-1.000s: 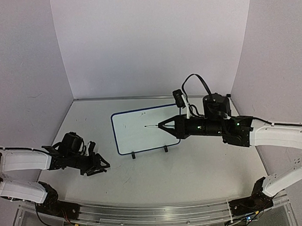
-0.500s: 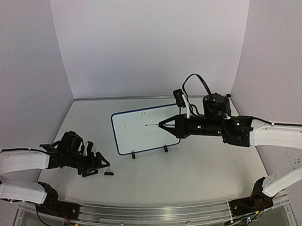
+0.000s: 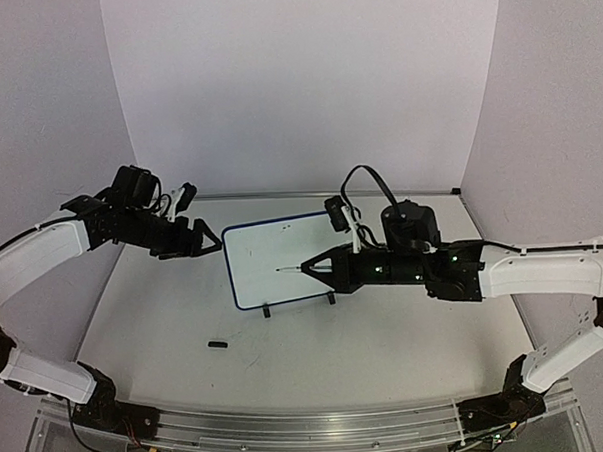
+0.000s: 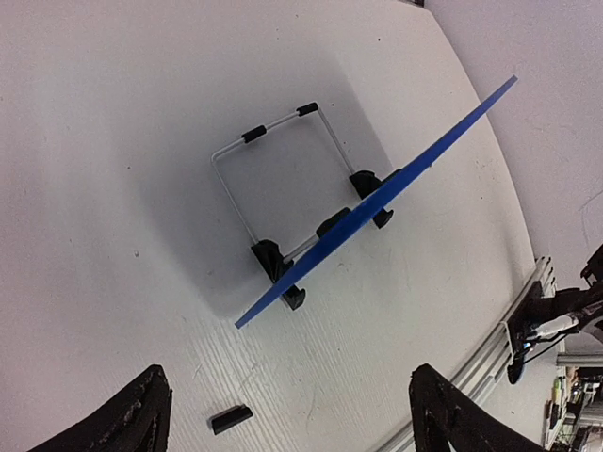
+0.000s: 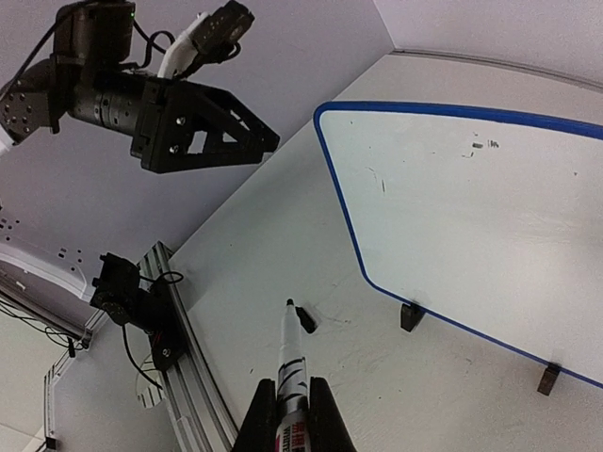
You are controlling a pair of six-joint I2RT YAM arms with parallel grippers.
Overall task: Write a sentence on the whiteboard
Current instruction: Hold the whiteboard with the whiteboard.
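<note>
The whiteboard [image 3: 273, 262] stands upright on two black feet mid-table, its frame blue; only a few tiny specks [image 5: 480, 145] mark its face and no sentence is in view. My right gripper [image 3: 328, 267] is shut on a black-and-white marker [image 5: 293, 363], whose bare tip [image 3: 280, 269] hovers in front of the board's face. The left gripper [image 3: 204, 240] hangs open and empty in the air beside the board's upper left corner. From the left wrist view the whiteboard [image 4: 377, 200] appears edge-on, with its wire stand [image 4: 273, 165] behind it.
A small black marker cap [image 3: 218, 344] lies loose on the table in front of the board, left of centre, also in the wrist views as the cap [image 4: 231, 419] and the cap [image 5: 306, 320]. An aluminium rail [image 3: 290, 427] runs along the near edge.
The left gripper opened, left the cap on the table, then rose and swung back to the board's upper left corner. The right gripper with the marker shifted slightly left.
</note>
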